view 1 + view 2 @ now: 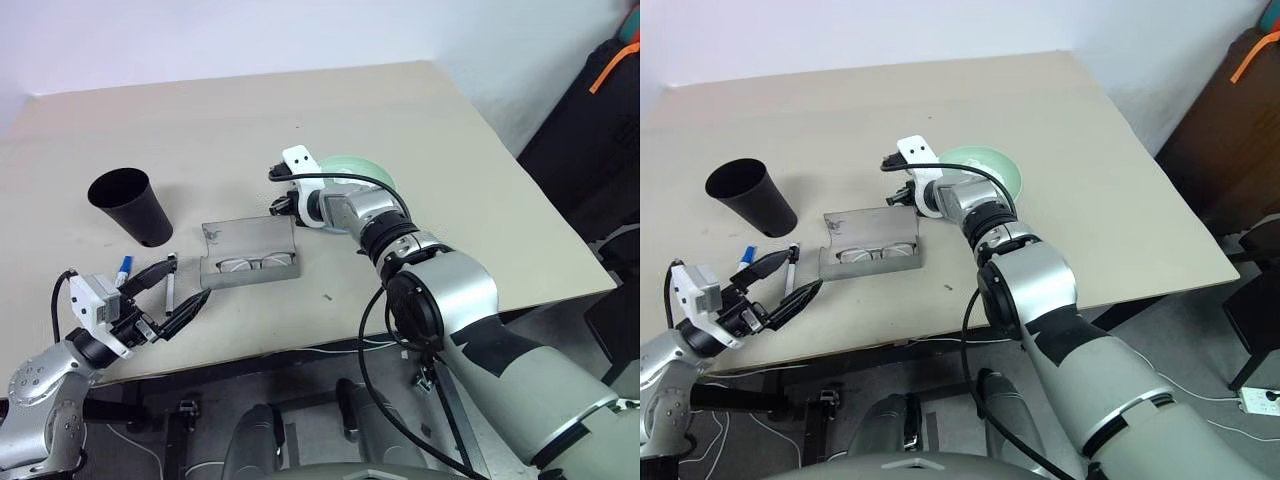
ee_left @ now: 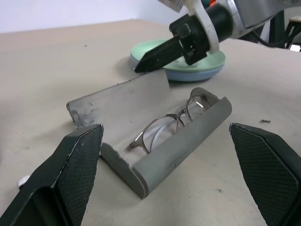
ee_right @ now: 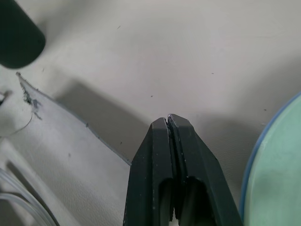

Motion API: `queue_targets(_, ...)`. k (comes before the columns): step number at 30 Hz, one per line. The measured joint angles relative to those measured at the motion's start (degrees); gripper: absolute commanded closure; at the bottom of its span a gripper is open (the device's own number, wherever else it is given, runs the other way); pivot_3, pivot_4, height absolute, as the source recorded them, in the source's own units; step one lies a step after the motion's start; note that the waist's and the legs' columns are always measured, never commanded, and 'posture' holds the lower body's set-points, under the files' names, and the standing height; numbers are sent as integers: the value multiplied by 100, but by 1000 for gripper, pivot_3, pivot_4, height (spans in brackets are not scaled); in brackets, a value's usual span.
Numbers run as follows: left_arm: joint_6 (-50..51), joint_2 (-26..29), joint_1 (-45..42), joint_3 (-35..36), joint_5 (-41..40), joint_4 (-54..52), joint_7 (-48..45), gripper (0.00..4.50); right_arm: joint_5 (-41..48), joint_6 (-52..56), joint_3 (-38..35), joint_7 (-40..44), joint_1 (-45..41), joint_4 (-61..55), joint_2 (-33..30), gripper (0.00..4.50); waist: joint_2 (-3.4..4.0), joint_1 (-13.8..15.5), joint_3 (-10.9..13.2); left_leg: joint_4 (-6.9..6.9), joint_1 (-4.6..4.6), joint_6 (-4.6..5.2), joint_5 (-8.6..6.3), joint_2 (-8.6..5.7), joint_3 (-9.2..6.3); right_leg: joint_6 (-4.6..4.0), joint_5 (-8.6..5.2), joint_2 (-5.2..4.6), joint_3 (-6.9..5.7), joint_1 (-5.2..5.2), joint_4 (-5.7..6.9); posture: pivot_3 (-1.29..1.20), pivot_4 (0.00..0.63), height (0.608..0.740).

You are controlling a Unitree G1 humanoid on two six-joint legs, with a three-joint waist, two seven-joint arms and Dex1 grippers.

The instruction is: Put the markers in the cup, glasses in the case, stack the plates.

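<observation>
The grey case (image 1: 248,238) lies open mid-table with the glasses (image 1: 256,264) inside its trough. My right gripper (image 3: 168,118) is shut on nothing, its tip just above the table by the far right corner of the case's flap (image 3: 70,141). Right of it, the mint plate (image 2: 162,48) sits on the blue plate (image 2: 195,74). The black cup (image 1: 132,204) stands at the left. Two markers, one blue-capped (image 1: 123,268) and one with a white barrel (image 1: 170,287), lie on the table by my left gripper (image 1: 190,279), which is open and facing the case.
The table's front edge (image 1: 300,345) runs just under my left gripper. A dark bag with an orange strap (image 1: 612,70) stands beyond the table's right side. Bare tabletop stretches behind the cup and plates.
</observation>
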Motion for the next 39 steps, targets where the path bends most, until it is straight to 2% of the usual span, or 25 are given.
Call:
queue_targets(17,-24,-31,-99,-130,50,29,0,0,-187,442,327,1302,-69,7,-43,4448,1,2,1,-1,3,0,0,0,-1,0,0,1,0,1,1,0,150,733)
queue_targets(27,-24,-32,-226,-210,61,112,14,0,-297,541,846,2537,-160,-97,10,4448,1,4,1,0,3,0,0,1,-1,0,0,2,0,0,5,0,150,733)
queue_targets(33,-22,-19,-229,-209,61,112,15,0,-333,527,1199,3268,138,-415,13,4448,1,14,1,0,3,-1,-1,1,-1,0,0,1,-1,0,5,0,150,733)
queue_targets(39,-20,62,-237,-184,59,117,18,0,-337,552,1412,3561,474,-944,-31,4448,1,10,1,-1,5,-2,-1,1,0,0,0,2,0,-1,7,0,150,733)
